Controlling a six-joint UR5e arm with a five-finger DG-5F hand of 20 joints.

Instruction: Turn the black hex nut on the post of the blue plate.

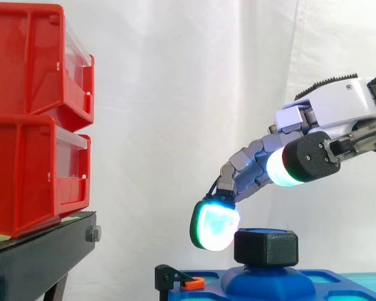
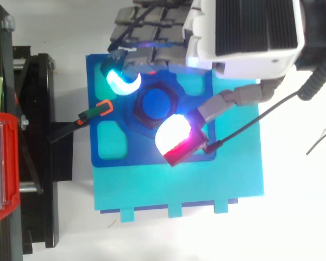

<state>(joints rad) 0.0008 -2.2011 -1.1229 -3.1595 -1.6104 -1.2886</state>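
Black hex nut (image 1: 266, 248) seated on post (image 2: 155, 103) of blue plate (image 2: 113, 142). Hand (image 1: 338, 106) above, fingers spread. Side view: cyan pad (image 1: 214, 226) just left of nut, thumb pad (image 1: 283, 168) raised clear. Top view: thumb pad overlaps nut's near-right edge.

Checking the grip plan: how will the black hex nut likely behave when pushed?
The black hex nut looks chunky and rigid, so it probably won't deform. Its flat sides should give the fingers purchase rather than slip. Seated on the post of the blue plate, it likely turns in place instead of tipping or rolling.
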